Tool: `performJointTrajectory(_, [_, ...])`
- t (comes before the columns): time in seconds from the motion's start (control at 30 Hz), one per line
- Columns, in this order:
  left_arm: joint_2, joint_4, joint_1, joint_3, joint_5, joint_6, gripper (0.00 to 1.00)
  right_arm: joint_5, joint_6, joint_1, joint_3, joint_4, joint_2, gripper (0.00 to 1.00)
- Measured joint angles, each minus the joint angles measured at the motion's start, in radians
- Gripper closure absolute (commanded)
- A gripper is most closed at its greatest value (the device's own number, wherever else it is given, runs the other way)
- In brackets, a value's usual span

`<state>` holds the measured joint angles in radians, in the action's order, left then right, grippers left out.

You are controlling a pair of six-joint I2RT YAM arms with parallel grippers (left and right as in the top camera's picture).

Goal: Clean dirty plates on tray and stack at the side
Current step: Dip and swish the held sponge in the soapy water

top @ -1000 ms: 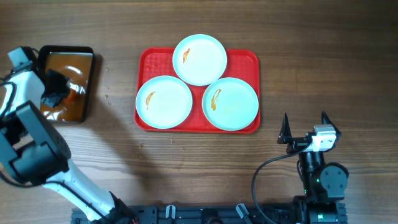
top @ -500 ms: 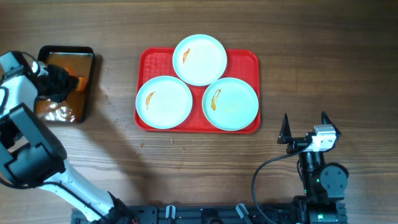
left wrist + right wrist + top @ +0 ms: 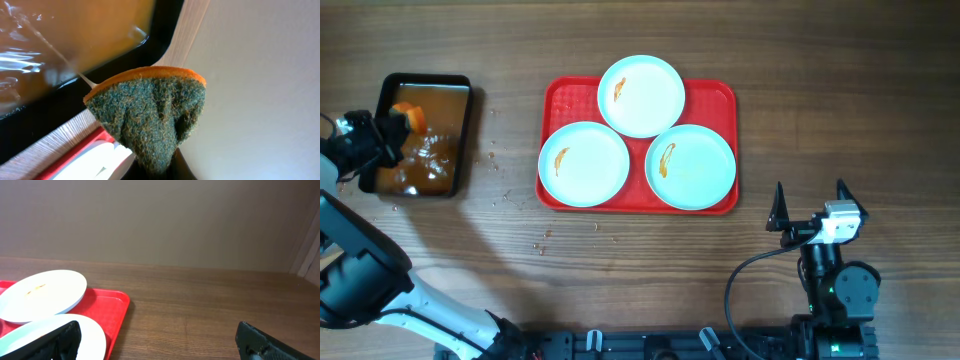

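Observation:
Three pale plates lie on the red tray (image 3: 715, 92): a back one (image 3: 641, 95), a front-left one (image 3: 584, 163) and a front-right one (image 3: 691, 166), each with an orange-brown smear. My left gripper (image 3: 392, 128) is shut on a wet green-and-orange sponge (image 3: 150, 117), held over the left part of the black tray of brown water (image 3: 467, 140). My right gripper (image 3: 810, 205) is open and empty near the front right, right of the red tray; its view shows two plates (image 3: 42, 294) and the red tray's corner (image 3: 115, 310).
Water drops lie on the wood (image 3: 510, 200) between the black tray and the red tray. Bare wooden table (image 3: 840, 90) lies right of the red tray.
My left gripper has risen over the black tray with the sponge. More water drops have landed on the wood. The right arm has not moved.

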<state>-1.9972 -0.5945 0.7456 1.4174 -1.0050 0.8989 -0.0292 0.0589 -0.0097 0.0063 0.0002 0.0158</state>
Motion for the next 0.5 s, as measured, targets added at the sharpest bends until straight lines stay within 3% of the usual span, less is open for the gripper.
performJointTrajectory(0.2, [0.0,0.004,0.0,0.0,0.011,0.136,0.96,0.0,0.0,0.0,0.0,0.0,0.0,0.0])
performJointTrajectory(0.37, [0.0,0.023,0.001,0.0,0.254,0.162,0.96,0.0,0.0,0.0,0.0,0.0,0.0,0.0])
performJointTrajectory(0.5, [0.0,-0.001,0.001,0.0,0.404,0.104,0.96,0.0,0.0,0.0,0.0,0.0,0.0,0.0])
